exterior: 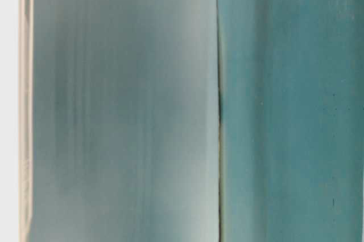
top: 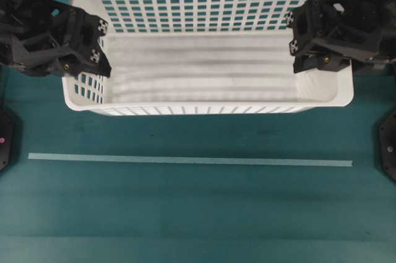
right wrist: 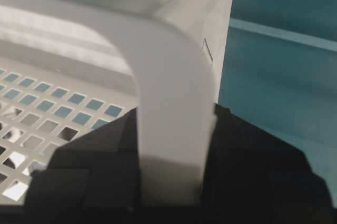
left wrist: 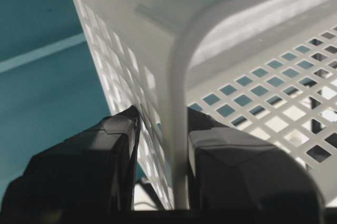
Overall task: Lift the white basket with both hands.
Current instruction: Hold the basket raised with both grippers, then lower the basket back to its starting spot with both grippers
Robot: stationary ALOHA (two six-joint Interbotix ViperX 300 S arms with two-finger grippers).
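Observation:
The white basket (top: 198,71) lies across the upper half of the overhead view and is empty. My left gripper (top: 94,47) is shut on its left end rim, one finger outside the slotted wall and one inside. In the left wrist view the rim (left wrist: 179,76) runs between the fingers of the left gripper (left wrist: 166,117). My right gripper (top: 298,39) is shut on the right end rim. In the right wrist view the white rim (right wrist: 168,50) fills the gap of the right gripper (right wrist: 175,114). I cannot tell whether the basket touches the table.
A pale tape line (top: 185,159) crosses the teal table (top: 185,213) in front of the basket. Black brackets sit at the left edge (top: 5,139) and the right edge (top: 388,151). The table-level view shows blurred grey and teal surfaces and a pale edge of the basket at the left.

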